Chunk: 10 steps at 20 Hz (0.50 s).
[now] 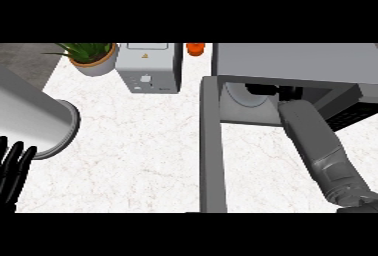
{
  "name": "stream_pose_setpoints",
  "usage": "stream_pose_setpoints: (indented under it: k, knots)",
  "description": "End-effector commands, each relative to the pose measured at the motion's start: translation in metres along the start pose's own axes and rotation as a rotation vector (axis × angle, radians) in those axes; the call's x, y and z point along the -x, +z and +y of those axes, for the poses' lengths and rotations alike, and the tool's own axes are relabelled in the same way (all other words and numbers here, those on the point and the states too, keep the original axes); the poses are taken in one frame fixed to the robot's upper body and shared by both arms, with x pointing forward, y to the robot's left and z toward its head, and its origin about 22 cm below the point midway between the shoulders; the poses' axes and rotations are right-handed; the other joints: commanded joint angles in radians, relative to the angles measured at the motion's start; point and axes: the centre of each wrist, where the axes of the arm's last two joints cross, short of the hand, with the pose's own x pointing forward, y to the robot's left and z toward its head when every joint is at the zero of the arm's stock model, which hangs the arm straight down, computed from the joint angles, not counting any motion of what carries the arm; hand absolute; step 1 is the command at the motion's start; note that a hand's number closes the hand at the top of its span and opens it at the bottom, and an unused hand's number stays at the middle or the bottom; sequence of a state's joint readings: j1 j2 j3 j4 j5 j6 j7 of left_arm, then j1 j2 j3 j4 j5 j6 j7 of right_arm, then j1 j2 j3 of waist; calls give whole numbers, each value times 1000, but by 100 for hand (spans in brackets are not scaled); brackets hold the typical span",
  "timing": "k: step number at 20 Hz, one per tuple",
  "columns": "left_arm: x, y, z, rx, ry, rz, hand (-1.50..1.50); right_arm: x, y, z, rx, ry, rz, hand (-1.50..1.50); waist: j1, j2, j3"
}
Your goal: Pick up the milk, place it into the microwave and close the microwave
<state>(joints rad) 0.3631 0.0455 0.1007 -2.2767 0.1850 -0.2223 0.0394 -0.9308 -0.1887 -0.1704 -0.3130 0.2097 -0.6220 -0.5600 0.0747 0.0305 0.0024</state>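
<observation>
Left hand [13, 170]: resting at the lower left edge, fingers straight and pointing up, holding nothing.
Right forearm [325, 155]: comes in from the lower right corner and slants up and left into the microwave's open front.
Grey cylinder [40, 120]: lies on its side at the left, just above my left hand.
Counter [133, 155]: white marble, bare between the cylinder and the door.
Microwave door [212, 150]: swung wide open, running toward me just left of my right forearm.
Right hand [262, 90]: only dark bits show under the microwave's top edge; whether it is open or closed on anything, I cannot tell.
White plate [247, 99]: inside the microwave, just left of where my forearm ends.
Milk: I cannot see it anywhere; the microwave's top hides whatever is at my right hand.
Microwave [295, 57]: grey, at the far right of the counter.
Grey box [151, 70]: stands left of the microwave, apart from it.
Potted plant [92, 57]: far left, beside the box.
Orange thing [195, 48]: at the far edge, between box and microwave.
</observation>
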Motion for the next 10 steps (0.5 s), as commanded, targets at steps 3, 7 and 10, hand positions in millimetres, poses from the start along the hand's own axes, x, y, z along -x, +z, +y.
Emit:
stream_pose_setpoints:
  k: [3,7,10]
  knots:
    - [3,-4,1,7,-46,-1,-150,-2,-4,4,-67,198,-61,-150,21,6,-1]
    - [1,-4,-3,22,-47,18,-150,-13,-10,10,-126,187,-58,-150,29,10,1]
    - [1,-7,0,35,-58,12,-150,-16,-9,13,-190,177,-72,-150,26,10,0]
